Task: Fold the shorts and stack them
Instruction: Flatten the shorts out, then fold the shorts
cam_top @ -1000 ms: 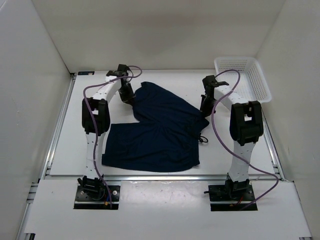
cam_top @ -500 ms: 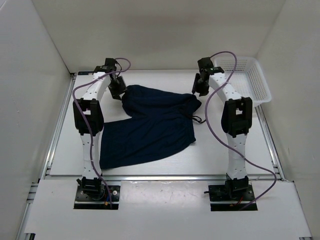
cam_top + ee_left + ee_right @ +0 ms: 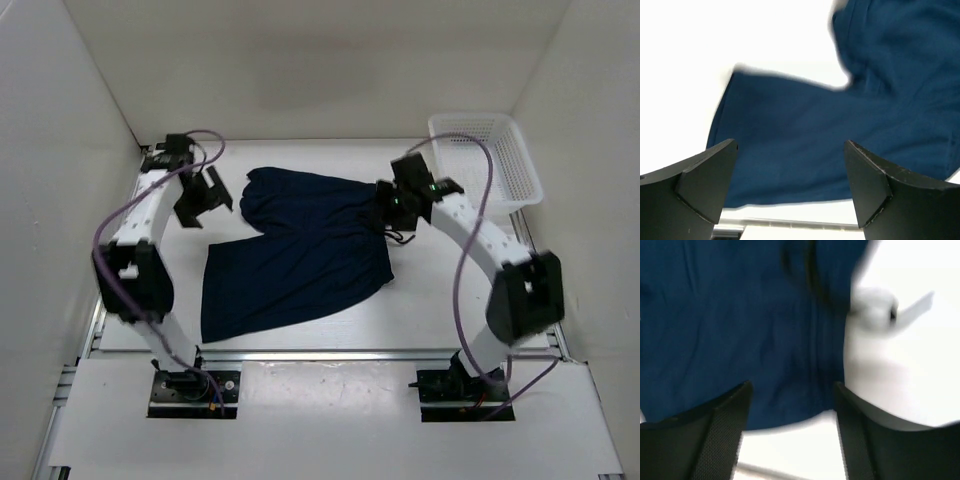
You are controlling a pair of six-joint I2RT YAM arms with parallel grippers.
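The dark navy shorts [image 3: 300, 250] lie spread on the white table, waistband at the right and one leg reaching the front left. My left gripper [image 3: 205, 195] hangs open just left of the far leg, apart from the cloth. My right gripper [image 3: 385, 208] stands open over the waistband's far right end, by the drawstring [image 3: 400, 237]. In the left wrist view the shorts [image 3: 840, 125] lie below the open gripper [image 3: 790, 167], whose black fingers [image 3: 695, 187] hold nothing. In the right wrist view the gripper [image 3: 792, 407] is open above the shorts' edge [image 3: 730, 315], blurred.
A white mesh basket [image 3: 487, 155] stands at the back right of the table. White walls close in the left, back and right sides. The table's front edge [image 3: 320, 352] runs just ahead of the arm bases.
Both grippers were shut on the shorts' far edge, carried it back and leftward, then opened and let go. The left arm swung away to the left; the shorts now lie flat.
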